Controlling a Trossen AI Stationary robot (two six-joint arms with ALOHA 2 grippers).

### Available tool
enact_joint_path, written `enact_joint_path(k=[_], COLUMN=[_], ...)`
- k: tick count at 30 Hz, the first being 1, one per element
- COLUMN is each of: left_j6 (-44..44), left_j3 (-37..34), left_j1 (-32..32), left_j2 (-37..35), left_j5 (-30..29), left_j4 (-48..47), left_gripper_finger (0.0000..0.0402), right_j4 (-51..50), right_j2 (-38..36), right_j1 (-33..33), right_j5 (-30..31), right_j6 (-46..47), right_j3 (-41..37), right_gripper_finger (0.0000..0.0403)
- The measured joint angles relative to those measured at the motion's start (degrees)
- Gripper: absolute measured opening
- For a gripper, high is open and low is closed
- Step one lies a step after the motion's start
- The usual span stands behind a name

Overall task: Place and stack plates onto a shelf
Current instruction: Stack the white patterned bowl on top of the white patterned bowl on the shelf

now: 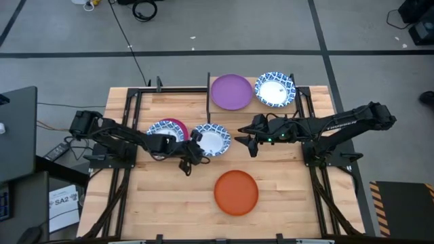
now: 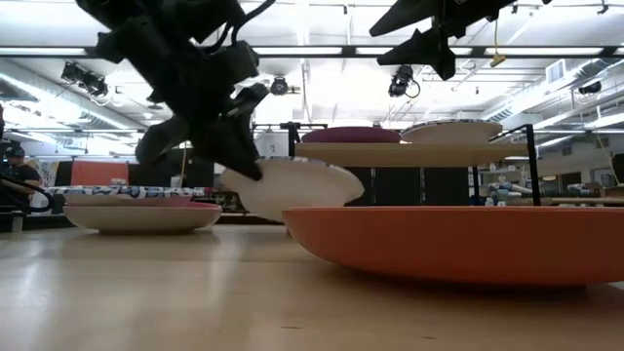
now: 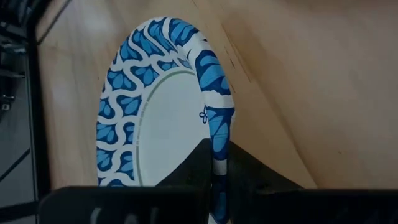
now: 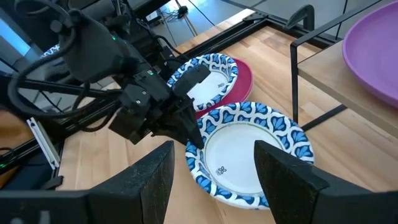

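Note:
My left gripper [image 1: 196,146] is shut on a white plate with a blue patterned rim [image 1: 213,139] at the table's middle. The plate also shows in the low view [image 2: 292,185] and the right wrist view [image 4: 252,155]. Left of it, another blue-rimmed plate [image 1: 163,130] lies on a magenta plate [image 1: 180,125] on the table. A purple plate [image 1: 232,91] and a blue-rimmed plate [image 1: 274,89] rest on the shelf [image 2: 409,154] at the far side. An orange plate [image 1: 236,192] lies on the table near the front. My right gripper [image 1: 245,139] is open and empty, just right of the held plate. My left gripper pinches the plate's rim [image 3: 219,158] between its two fingers, one on the top face and one under it. It holds the edge that faces the table's left [image 4: 194,144]. The fingers come slanting down from the table's left. The plate looks lifted a little off the table and slightly tilted.
The shelf's thin black legs [image 1: 207,88] stand at the far middle of the table. Black frame rails [image 1: 129,108] run along the table's left and right sides. Bare tabletop [image 1: 169,196] lies left of the orange plate.

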Motion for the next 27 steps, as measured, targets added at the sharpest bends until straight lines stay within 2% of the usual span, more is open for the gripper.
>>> enact_joint_path(k=[4,11,18,27], left_j6=[0.00,0.00,0.02,0.63], left_j3=[1.53,4.05,6.06,7.85], left_j1=[0.01,0.01,-1.88,-6.24], left_j2=[0.00,0.00,0.00,0.00], left_j5=[0.00,0.00,-0.09,-5.29], left_j4=[-0.57,-1.36,-1.35,-1.28], left_gripper_finger=[0.0034,0.0034,0.0034,0.0034], right_j4=[-0.11,-3.48,-15.77,-17.21], right_j2=[-0.02,-0.17,-0.20,-0.19], right_j1=[-0.28,-4.29,-9.32,-10.58], right_j5=[0.64,2.61,-4.16,-12.44], right_j6=[3.73,17.62,31.19,35.02], right_j3=[0.00,0.00,0.00,-0.01], right_gripper_finger=[0.0226,0.0219,0.0209,0.0208])
